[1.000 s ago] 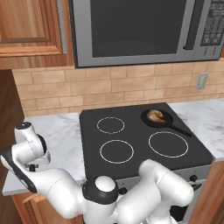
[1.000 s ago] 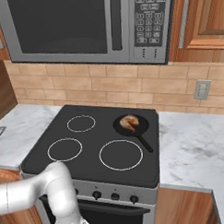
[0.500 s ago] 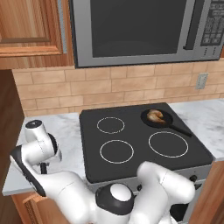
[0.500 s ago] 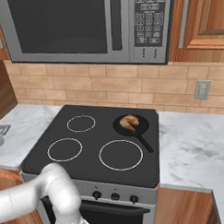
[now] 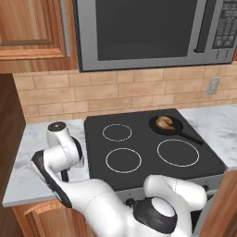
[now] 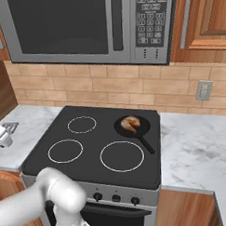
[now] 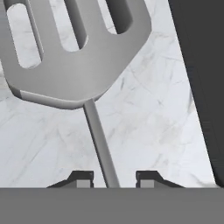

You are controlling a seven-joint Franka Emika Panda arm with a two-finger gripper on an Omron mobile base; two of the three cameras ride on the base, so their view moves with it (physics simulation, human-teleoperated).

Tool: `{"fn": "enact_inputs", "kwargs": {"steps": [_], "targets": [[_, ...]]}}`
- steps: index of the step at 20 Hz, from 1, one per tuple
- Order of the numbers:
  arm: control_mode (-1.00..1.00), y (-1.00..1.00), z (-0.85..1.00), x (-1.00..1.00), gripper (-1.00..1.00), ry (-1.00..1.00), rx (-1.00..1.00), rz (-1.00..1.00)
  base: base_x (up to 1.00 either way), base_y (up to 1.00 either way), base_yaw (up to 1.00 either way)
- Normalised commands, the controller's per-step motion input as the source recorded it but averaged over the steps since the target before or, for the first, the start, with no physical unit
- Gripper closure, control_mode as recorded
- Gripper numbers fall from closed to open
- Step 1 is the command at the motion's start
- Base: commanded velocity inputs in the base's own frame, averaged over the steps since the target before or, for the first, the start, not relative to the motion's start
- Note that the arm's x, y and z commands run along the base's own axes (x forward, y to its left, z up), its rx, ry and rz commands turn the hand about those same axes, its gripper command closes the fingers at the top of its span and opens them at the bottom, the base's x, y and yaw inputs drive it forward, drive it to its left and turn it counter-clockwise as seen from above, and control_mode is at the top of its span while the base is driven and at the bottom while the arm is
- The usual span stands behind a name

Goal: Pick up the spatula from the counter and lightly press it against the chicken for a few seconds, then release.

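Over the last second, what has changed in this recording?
In the left base view the arm's wrist swung right over the counter, toward the stove. The fingers stand either side of the spatula handle with gaps showing; no grasp or release visible. Pan and chicken stayed put.

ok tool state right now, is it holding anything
tool: open; its tips stand either side of the thin handle of the grey slotted metal spatula, with a gap on each side, so nothing is held
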Motion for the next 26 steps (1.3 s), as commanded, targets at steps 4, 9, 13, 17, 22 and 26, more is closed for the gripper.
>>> {"fn": "enact_inputs", "kwargs": {"steps": [4,9,13,17,22,26], "targets": [[-1.00,-0.78,0.46,-0.02,1.00,0.00,0.04,0.00,0.00,0.00,0.00],[-1.00,-0.71,0.30,-0.04,1.00,0.00,0.00,0.00,0.00,0.00,0.00],[-1.00,-0.74,0.18,-0.16,1.00,0.00,0.00,0.00,0.00,0.00,0.00],[-1.00,-0.69,0.11,-0.13,1.00,0.00,0.00,0.00,0.00,0.00,0.00],[-1.00,-0.65,0.05,-0.02,1.00,0.00,0.00,0.00,0.00,0.00,0.00],[-1.00,-0.66,0.07,-0.01,1.00,0.00,0.00,0.00,0.00,0.00,0.00]]}}
